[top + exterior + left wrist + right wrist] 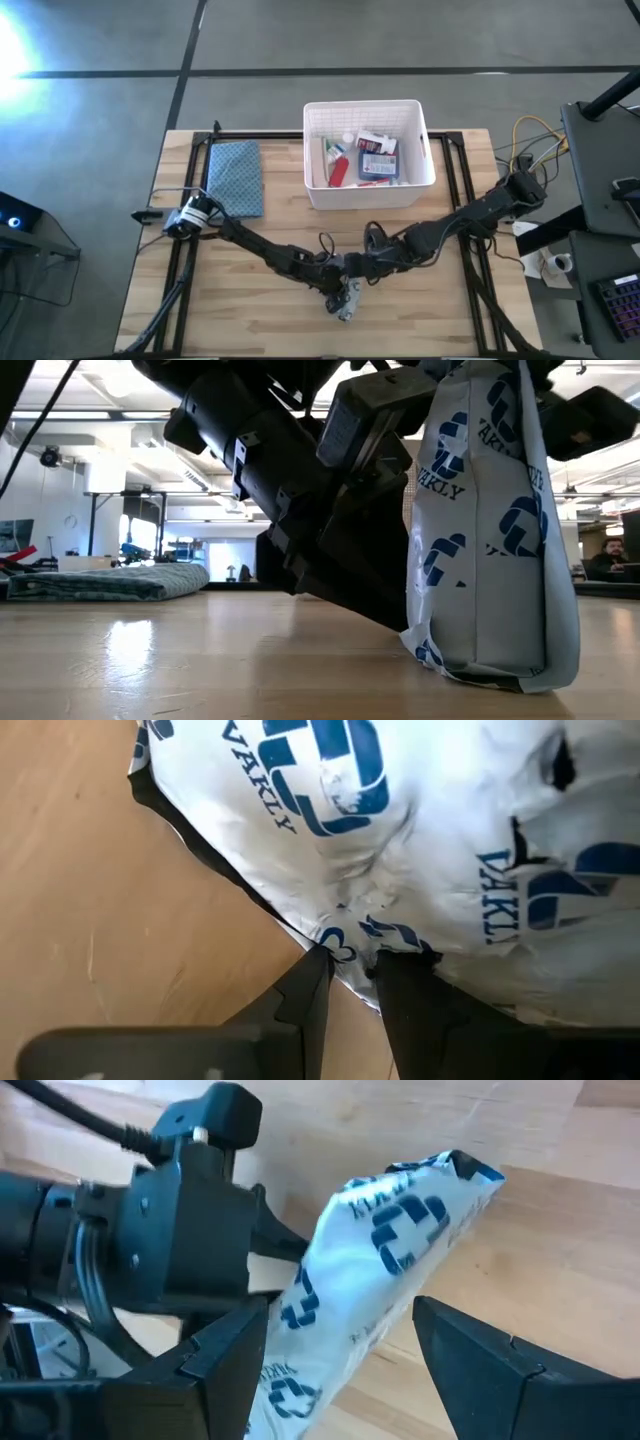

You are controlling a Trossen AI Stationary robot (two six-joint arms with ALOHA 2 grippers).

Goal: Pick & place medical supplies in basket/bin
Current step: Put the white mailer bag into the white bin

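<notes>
Near the worktop's (250, 320) front edge, the left hand (352, 965) pinched the white-and-blue pouch's (495, 530) edge while the right hand (345, 1350) stood open around it; the right should close firmly before the left lets go, then carry it far to the white bin (368, 190)

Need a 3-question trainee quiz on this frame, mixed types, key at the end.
1. True or false: the left gripper is shut on the white-and-blue pouch.
2. The right gripper is: A) open beside the pouch B) inside the white basket C) on the folded cloth.
3. Fill in: the pouch's lower edge rests on the wooden ____.

Key: 1 true; 2 A; 3 table.
</notes>
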